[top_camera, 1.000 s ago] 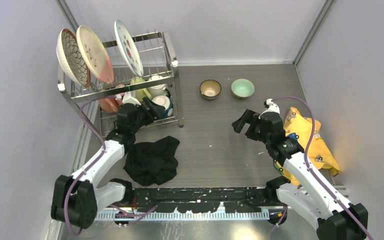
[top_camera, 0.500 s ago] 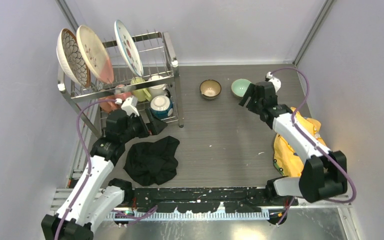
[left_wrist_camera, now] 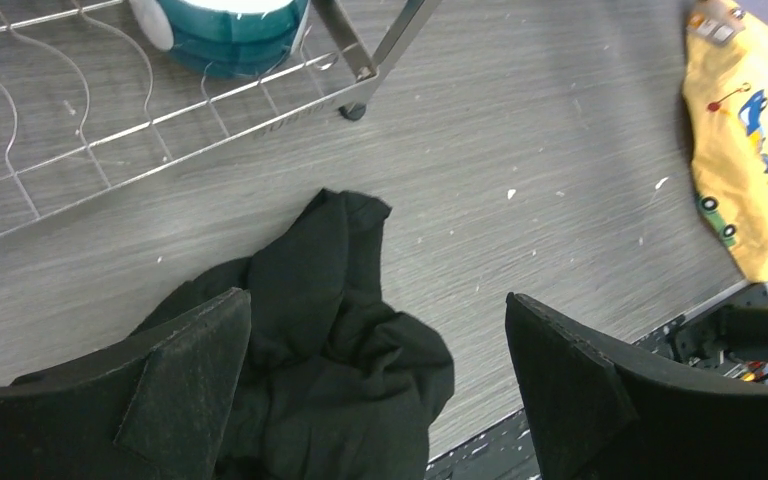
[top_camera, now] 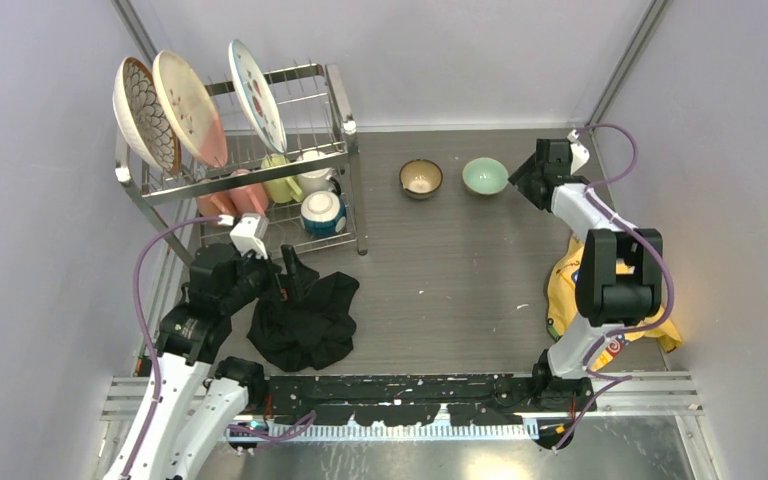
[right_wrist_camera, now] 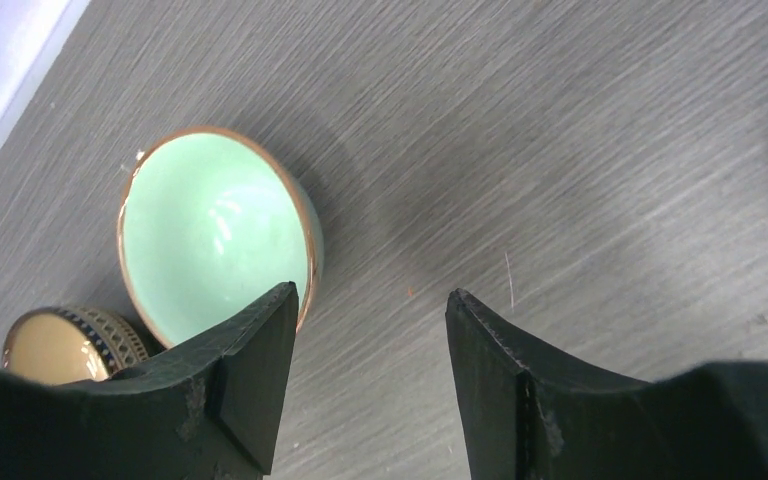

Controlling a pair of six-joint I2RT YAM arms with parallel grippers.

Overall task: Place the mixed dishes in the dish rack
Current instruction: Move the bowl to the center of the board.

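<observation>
Both arms are showing glossy white shells between black joint housings. A purple cable (top_camera: 138, 285) is looping along the left arm (top_camera: 185, 335) at lower left, and a second purple cable (top_camera: 608, 127) along the right arm (top_camera: 582, 205) at upper right. A white camera block (top_camera: 248, 232) is capping the left wrist. The left gripper (left_wrist_camera: 372, 300) and right gripper (right_wrist_camera: 370, 300) are showing matte black, wedge-shaped fingers (left_wrist_camera: 185, 385) with rough, scuffed faces.

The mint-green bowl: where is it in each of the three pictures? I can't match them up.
Top external: the mint-green bowl sits in the far part of the picture, right of centre.
Left wrist: not in it.
Right wrist: the same bowl fills the upper left, seen from close above.
Shared landmark: the brown bowl stands just beside it in both of those views, at the lower left edge in the right wrist view.
</observation>
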